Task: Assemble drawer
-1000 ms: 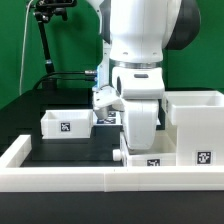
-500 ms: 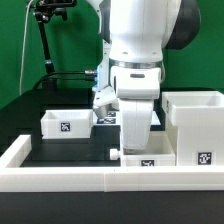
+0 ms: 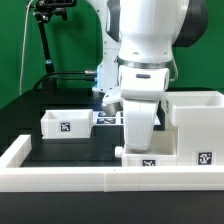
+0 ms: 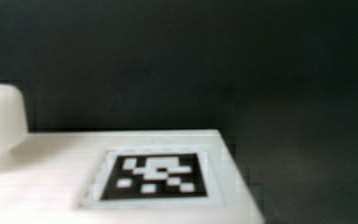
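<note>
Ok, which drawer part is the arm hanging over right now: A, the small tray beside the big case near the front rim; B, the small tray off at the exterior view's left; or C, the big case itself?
A: the arm hangs over the small tray that sits beside the big case, while the other tray stands apart at the exterior view's left.

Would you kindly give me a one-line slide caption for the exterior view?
Panda arm over one tagged drawer tray beside the large case; second tray apart.
</note>
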Available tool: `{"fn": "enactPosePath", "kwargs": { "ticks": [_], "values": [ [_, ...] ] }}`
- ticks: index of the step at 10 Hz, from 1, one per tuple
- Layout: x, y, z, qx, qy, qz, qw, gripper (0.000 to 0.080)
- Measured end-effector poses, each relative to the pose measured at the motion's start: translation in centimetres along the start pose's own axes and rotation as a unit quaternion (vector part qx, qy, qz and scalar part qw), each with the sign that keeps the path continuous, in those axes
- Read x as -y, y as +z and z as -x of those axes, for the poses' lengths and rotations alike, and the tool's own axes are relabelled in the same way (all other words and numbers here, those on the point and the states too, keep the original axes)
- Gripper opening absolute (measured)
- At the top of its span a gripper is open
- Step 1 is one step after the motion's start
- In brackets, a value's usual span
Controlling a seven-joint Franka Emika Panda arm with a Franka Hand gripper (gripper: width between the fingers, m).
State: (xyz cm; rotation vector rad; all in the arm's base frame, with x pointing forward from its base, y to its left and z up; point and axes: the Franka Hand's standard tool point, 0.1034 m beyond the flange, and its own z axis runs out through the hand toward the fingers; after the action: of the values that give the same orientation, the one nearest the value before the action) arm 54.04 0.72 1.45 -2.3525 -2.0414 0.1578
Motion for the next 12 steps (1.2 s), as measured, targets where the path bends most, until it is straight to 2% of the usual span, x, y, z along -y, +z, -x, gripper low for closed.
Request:
{"fn": "enactPosePath", "kwargs": {
  "ticks": [3, 4, 7, 12],
  "values": [
    [-0.1, 0.0, 0.3, -0.001, -0.016, 0.002, 1.000, 0.0042],
    [-0.2, 0.2, 1.2, -0.003, -0.042, 0.006, 0.999, 0.0042],
    [0.2, 0.4, 1.0, -0.005, -0.050, 0.015, 0.999, 0.0042],
    [0.1, 0.4, 1.1, -0.005, -0.047, 0.015, 0.999, 0.0042]
  ]
}}
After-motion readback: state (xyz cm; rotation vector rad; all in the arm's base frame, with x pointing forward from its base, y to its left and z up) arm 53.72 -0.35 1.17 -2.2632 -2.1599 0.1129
